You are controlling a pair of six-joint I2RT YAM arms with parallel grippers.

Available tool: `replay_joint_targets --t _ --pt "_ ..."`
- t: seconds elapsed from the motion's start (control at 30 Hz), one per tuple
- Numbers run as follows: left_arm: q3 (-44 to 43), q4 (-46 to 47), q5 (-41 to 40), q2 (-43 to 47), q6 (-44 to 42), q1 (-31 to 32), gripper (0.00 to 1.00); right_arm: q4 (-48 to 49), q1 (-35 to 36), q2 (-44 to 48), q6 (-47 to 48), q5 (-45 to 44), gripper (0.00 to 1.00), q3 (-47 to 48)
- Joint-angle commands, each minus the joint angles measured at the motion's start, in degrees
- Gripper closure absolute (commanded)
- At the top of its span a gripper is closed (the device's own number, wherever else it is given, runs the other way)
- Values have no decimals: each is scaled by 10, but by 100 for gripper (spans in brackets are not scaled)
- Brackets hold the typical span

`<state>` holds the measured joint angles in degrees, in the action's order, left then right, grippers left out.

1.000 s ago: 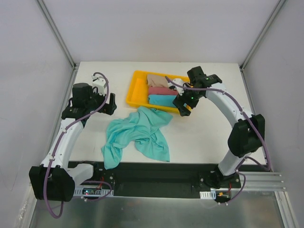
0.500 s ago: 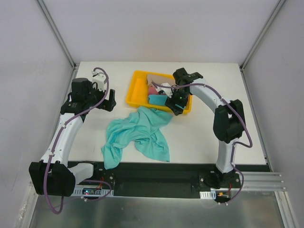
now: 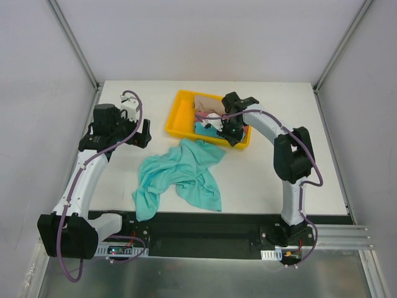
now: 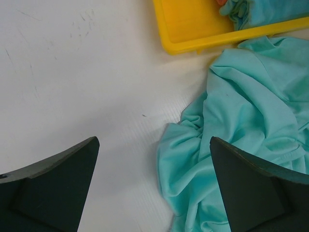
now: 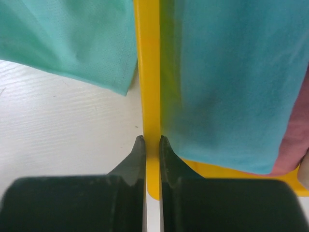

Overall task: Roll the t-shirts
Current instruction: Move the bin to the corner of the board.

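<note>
jaws of the right gripper [image 5: 152,141] are pinched on the rim of the yellow tray [image 5: 147,72] holding the bright blue tee [image 5: 227,72], pink tee [image 5: 295,140] and beige tee [image 3: 205,102], while the left gripper [image 4: 153,145] hangs wide open by the sea-green tee [image 3: 183,174] crumpled on the table [image 3: 267,180], likely light, limp cotton best taken at a hem.

The crumpled t-shirt [image 3: 180,177] is plain sea-green, against a white counter [image 3: 260,180]. The tray [image 3: 178,115] is bright yellow. Inside it I see a beige shirt [image 3: 206,102], a pink shirt [image 5: 295,137] and a bright blue shirt [image 5: 227,82], none patterned. The left tool [image 3: 144,132] and right tool [image 5: 152,142] are black, and the cables [image 3: 133,102] are purple.
</note>
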<state>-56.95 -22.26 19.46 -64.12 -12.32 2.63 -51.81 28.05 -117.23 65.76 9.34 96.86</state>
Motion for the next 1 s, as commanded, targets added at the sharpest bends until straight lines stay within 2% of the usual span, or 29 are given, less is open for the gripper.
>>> replay_joint_targets --t 0.0,0.07,0.2,0.43,0.57,0.7,0.8,0.87,0.97 --pt "-12 -6 4 -5 -14 1 1 4 -40 -19 43 -47 99 17" --pt "-11 -7 0 -7 -20 1 1 5 -73 -21 60 -56 99 23" --pt "-8 -13 -4 -8 -26 1 1 3 -141 -18 154 -53 99 23" --pt "-19 -50 -23 -22 -84 1 2 -28 -265 -74 319 -89 99 113" --pt "23 -58 -43 -23 -144 1 1 12 -325 -97 464 -132 99 121" --pt "38 -62 -53 -13 -183 2 1 22 -364 -143 558 -150 99 180" --pt "25 -67 -54 -14 -178 2 1 25 -390 -166 630 -154 99 217" --pt "16 -69 -57 -17 -174 1 1 50 -407 -175 663 -162 99 224" --pt "12 -70 -59 -16 -174 1 1 32 -424 -201 677 -175 99 270"
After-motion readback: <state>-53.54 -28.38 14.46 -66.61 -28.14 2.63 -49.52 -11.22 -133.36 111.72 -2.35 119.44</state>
